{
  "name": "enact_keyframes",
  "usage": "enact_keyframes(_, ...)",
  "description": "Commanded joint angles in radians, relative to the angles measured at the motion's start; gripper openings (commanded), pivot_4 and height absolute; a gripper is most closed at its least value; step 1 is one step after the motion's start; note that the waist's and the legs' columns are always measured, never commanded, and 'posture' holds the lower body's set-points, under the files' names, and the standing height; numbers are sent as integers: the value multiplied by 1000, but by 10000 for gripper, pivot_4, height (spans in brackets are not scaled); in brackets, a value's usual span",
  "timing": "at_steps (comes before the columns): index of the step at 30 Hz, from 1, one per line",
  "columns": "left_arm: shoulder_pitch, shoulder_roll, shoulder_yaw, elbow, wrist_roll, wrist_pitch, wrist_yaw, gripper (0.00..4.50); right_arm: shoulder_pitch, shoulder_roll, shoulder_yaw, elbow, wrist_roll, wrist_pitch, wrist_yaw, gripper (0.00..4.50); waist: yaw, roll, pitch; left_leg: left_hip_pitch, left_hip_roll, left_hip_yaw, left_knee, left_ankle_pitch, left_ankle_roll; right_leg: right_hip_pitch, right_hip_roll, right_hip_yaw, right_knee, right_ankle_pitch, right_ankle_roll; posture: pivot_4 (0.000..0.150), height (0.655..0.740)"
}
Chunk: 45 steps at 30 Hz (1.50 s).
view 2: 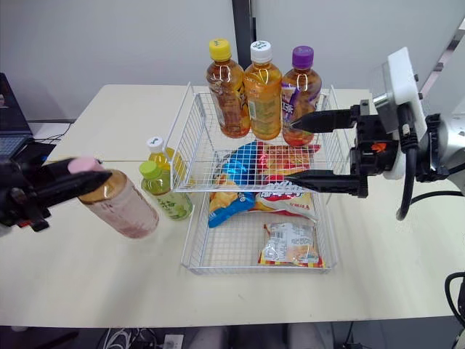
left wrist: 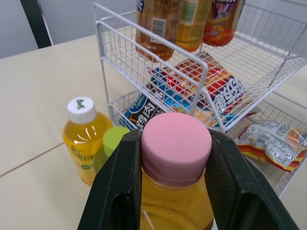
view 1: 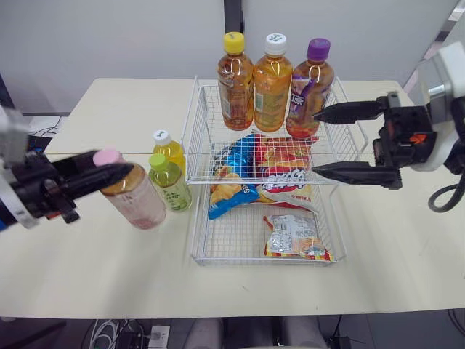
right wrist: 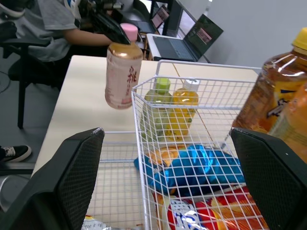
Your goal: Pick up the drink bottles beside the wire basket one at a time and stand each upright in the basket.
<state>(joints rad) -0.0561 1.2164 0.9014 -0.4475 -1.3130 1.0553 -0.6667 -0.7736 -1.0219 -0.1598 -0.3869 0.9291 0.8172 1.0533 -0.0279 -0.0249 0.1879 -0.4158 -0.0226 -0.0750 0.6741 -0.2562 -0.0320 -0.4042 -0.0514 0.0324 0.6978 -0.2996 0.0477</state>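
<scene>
The left gripper [left wrist: 175, 139] was closed on the neck of the pink-capped bottle [view 1: 138, 198], just under its cap. That bottle leaned over the table [view 1: 109, 116] left of the wire basket [view 1: 218, 261]; its base was clear of the tabletop. Just beside it stood 2 more bottles, a white-capped yellow one [view 1: 168, 151] and a green-capped one [view 1: 169, 182]. The right gripper [view 1: 315, 142] hung spread wide and empty over the basket's right side. At the basket's back, 3 bottles stood upright: yellow-capped [view 1: 235, 83], white-capped [view 1: 272, 87] and purple-capped [view 1: 311, 91]. Snack bags [view 1: 261, 171] lay in front of them.
</scene>
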Motion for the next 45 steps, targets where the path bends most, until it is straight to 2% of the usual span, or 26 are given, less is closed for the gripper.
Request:
enact_keyframes(1,-116,102,21,100,-71,10,-14,13882,5,-44,-65,-8,-8,-8,6,45000,-2,0,0,0,0,0,-1,0,0,0,0,0,0,0,0,1500,7400)
enact_keyframes(7,-355,244,-157,265,-97,-32,-70,13882,52,-75,-117,-14,-20,-11,-17,45000,-4,-1,1,1,0,2,-4,0,0,-1,4,1,0,0,0,1500,7400)
enact_keyframes(11,-573,272,-363,329,-133,-76,-109,13882,80,-85,-138,-22,-23,-10,-24,45000,-4,-1,1,1,0,2,-5,0,0,-1,5,2,0,0,0,1500,7400)
enact_keyframes(13,-708,253,-471,351,-119,-79,-132,13882,95,-93,-153,-24,-26,-8,-29,45000,-4,-1,1,1,1,2,-5,0,0,-1,6,3,0,0,0,1500,7400)
enact_keyframes(17,-1027,144,-672,420,-44,-41,-179,13882,134,-120,-201,-18,-42,-9,-35,45000,3,-1,1,0,0,2,-5,0,0,-1,6,2,0,0,0,1500,7400)
enact_keyframes(21,-1249,28,-800,483,40,30,-261,13881,164,-138,-246,-32,-18,10,-36,45000,1,-1,1,-1,0,1,-2,0,0,-1,7,2,0,0,1,1500,7400)
enact_keyframes(24,-1361,-49,-855,538,103,68,-320,13880,173,-143,-264,-42,0,24,-44,45000,-2,-1,1,-1,0,1,0,0,0,-1,7,2,1,0,1,1500,7400)
enact_keyframes(26,-1394,-91,-895,552,161,67,-370,13880,180,-143,-273,-50,12,33,-53,45000,-6,-1,1,-1,0,1,0,0,0,-1,8,2,1,0,1,1500,7400)
enact_keyframes(32,-1419,-291,-957,579,290,29,-400,13880,202,-142,-297,-68,30,45,-84,45000,-7,-1,1,-1,1,1,1,0,0,-1,8,4,2,0,1,1500,7400)
enact_keyframes(36,-1428,-440,-978,604,383,-37,-374,13880,216,-144,-315,-85,48,53,-104,45000,-2,-1,1,-2,0,2,2,0,0,-1,7,4,1,0,1,1500,7400)
enact_keyframes(45,-1423,-670,-1057,699,608,-191,-370,13880,253,-145,-363,-123,97,74,-146,45000,-2,-1,1,-2,0,2,2,0,0,-1,7,5,1,0,2,1500,7400)
